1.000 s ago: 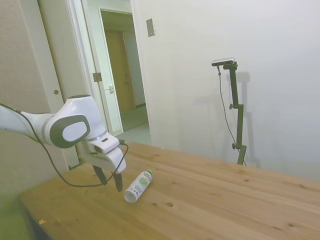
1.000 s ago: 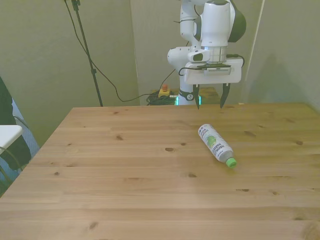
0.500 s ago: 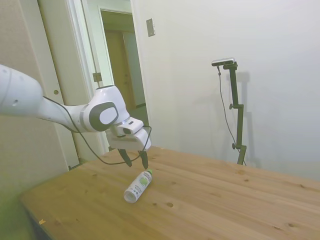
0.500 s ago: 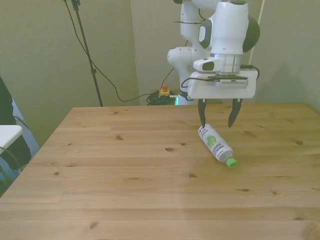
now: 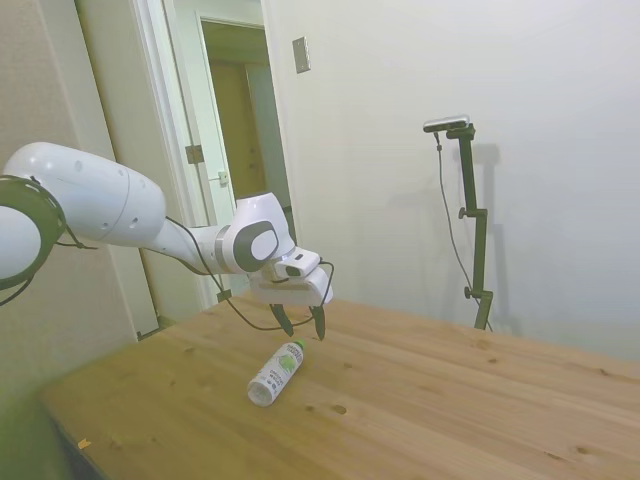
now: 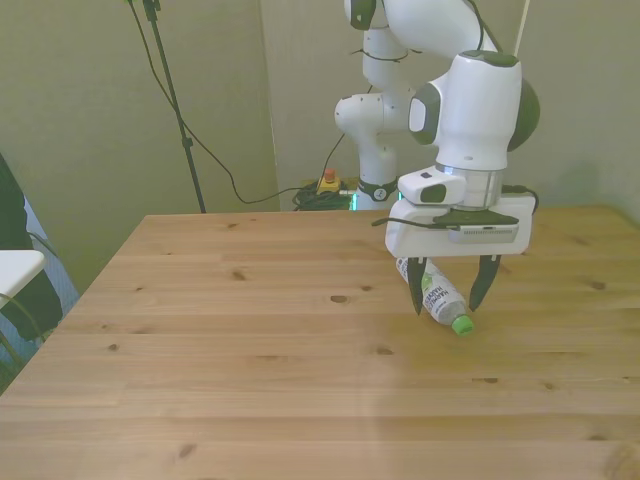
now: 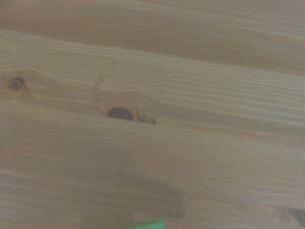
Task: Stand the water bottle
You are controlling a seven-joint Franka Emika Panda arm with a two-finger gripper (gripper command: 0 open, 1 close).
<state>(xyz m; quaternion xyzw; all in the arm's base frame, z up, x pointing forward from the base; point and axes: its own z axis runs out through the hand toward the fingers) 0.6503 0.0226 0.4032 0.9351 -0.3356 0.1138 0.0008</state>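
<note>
The water bottle (image 6: 437, 292) lies on its side on the wooden table (image 6: 250, 330), its green cap (image 6: 461, 324) pointing away from the robot's base. In the side view the water bottle (image 5: 276, 373) lies left of the middle of the table (image 5: 450, 400), cap (image 5: 297, 345) at its far end. My gripper (image 6: 447, 305) hangs open just above the cap end, one finger on each side of the neck, touching nothing. From the side, the gripper (image 5: 301, 325) sits slightly above the cap. The wrist view shows bare wood (image 7: 167, 71) and a green sliver of cap (image 7: 145, 225).
A dark shape (image 6: 15, 230) and a white surface (image 6: 15, 265) sit off the table at the front view's left edge. An open doorway (image 5: 240, 150) stands behind the arm in the side view. Bare wood surrounds the bottle.
The arm has reached out from near its base over the table and come down, bringing the open gripper from behind the bottle to above its cap end. The bottle has not moved.
</note>
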